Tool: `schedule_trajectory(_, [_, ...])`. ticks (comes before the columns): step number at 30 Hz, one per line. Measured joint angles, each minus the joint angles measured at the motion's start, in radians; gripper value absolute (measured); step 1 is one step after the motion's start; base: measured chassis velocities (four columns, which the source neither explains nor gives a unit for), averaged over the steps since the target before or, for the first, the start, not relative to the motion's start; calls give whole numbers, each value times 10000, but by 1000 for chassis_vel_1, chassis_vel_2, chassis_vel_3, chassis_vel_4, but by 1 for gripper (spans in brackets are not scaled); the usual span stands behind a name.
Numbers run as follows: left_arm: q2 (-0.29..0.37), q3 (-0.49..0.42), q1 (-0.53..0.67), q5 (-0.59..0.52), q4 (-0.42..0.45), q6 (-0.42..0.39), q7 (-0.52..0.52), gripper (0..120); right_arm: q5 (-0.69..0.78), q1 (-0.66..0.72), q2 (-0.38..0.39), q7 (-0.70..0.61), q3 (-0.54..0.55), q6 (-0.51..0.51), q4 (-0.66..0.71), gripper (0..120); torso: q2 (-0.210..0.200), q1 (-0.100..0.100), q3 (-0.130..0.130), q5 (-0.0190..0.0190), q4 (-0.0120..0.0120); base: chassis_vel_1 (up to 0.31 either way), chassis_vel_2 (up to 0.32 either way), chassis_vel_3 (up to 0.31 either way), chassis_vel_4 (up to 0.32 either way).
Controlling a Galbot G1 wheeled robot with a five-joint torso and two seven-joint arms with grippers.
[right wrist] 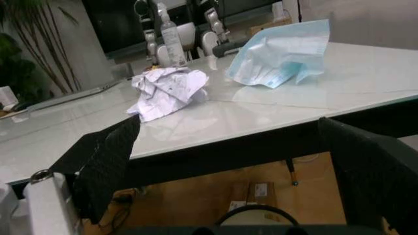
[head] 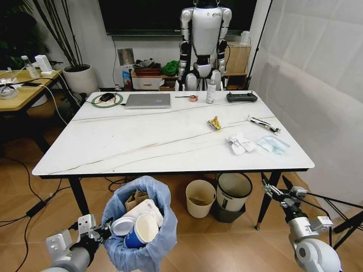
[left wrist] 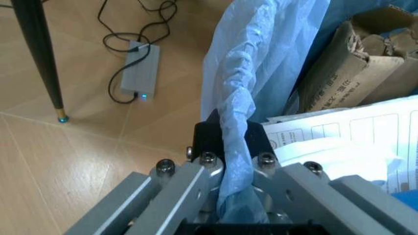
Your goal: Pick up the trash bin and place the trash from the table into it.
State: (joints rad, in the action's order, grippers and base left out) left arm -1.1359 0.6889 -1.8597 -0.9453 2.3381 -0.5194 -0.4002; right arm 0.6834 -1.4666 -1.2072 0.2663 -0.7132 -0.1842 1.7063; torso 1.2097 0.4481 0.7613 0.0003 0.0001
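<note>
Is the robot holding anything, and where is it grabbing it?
Left pincer pinches the trash bin by its blue bag rim. Right pincer is open, holding nothing.

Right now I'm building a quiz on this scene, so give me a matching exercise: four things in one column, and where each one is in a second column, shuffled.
Things:
1. blue cup
2. laptop
3. crumpled paper
4. left gripper

Places:
A. far side of the table
B. clamped on the bag rim of the trash bin
C. inside the bin
D. on the table's near right part, beside a light-blue wrapper

Pairs: 1-C, 2-A, 3-D, 4-B
</note>
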Motion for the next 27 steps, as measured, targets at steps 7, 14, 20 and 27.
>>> schedule_trajectory(7, [-16,-16,-21,35,20,6,9,0,1,-21,-16,22,-5,-8,16,100,0,1,0,-3,-1,-69,-53,64,64])
schedule_trajectory(14, [-30,-52,-33,71,14,13,19,0,2,-1,6,31,27,-12,7,100,0,2,0,-3,-1,-60,-54,62,58])
schedule_trajectory(20, [-28,-62,10,67,-28,16,23,0,30,47,21,34,76,-12,-63,100,0,3,0,-1,-1,-60,-74,68,75])
schedule_trajectory(27, [-31,-89,65,58,-108,16,23,0,73,153,46,36,151,-12,-160,100,0,3,0,-3,0,-61,-75,68,76])
